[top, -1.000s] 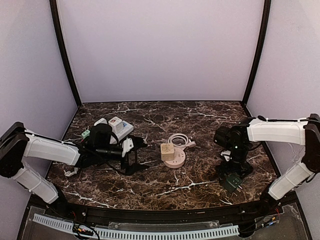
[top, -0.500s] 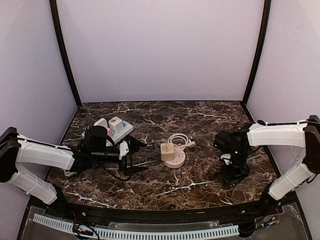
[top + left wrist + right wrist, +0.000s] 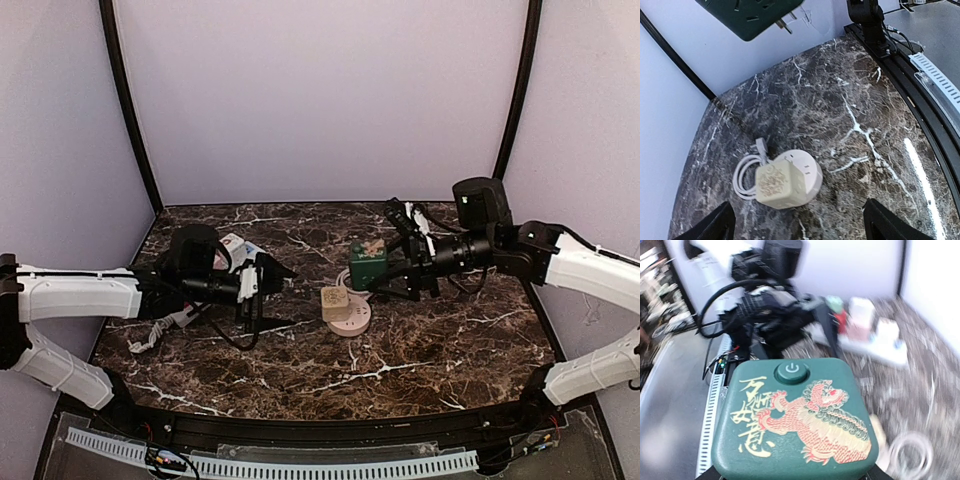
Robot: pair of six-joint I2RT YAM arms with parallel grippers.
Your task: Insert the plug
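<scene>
Plug: the green plug [image 3: 792, 412] is a dark green block with rounded corners, smooth and hard. Its broad face has a gold and red beast, gold characters and a round power button.
Plug, other face: the left wrist view shows slots and bare metal prongs [image 3: 785, 22] sticking out of it.
Plug, place: it is in the air, off the table and just beyond the round socket, tilted with its prongs down toward the table.
Right pincer: the right pincer [image 3: 388, 266] is closed on the green plug. The arm reaches in level from the right.
Round socket: the round socket [image 3: 807, 175] is a flat cream disc lying on the table near the middle, with slots in its top.
Beige cube: the beige cube [image 3: 774, 185] is a speckled block with soft edges that sits on the disc's left part.
Cord: a white cord [image 3: 742, 175] lies coiled in a loop against the disc, with a small plug at its end.
Left pincer: the left pincer [image 3: 799, 229] is spread wide and holds nothing. Its black fingers [image 3: 715, 227] frame the disc from the left.
Power strip: a white power strip [image 3: 875, 340] with a pink and white block on it lies behind the left arm and is blurred.
Table: the table [image 3: 420, 350] is dark brown marble with white veins and a glossy top.
Front edge: a black rail runs along it, with a white slotted strip [image 3: 300, 465] below.
Room: the walls [image 3: 320, 100] are plain pale lilac, joined by black posts [image 3: 130, 110].
</scene>
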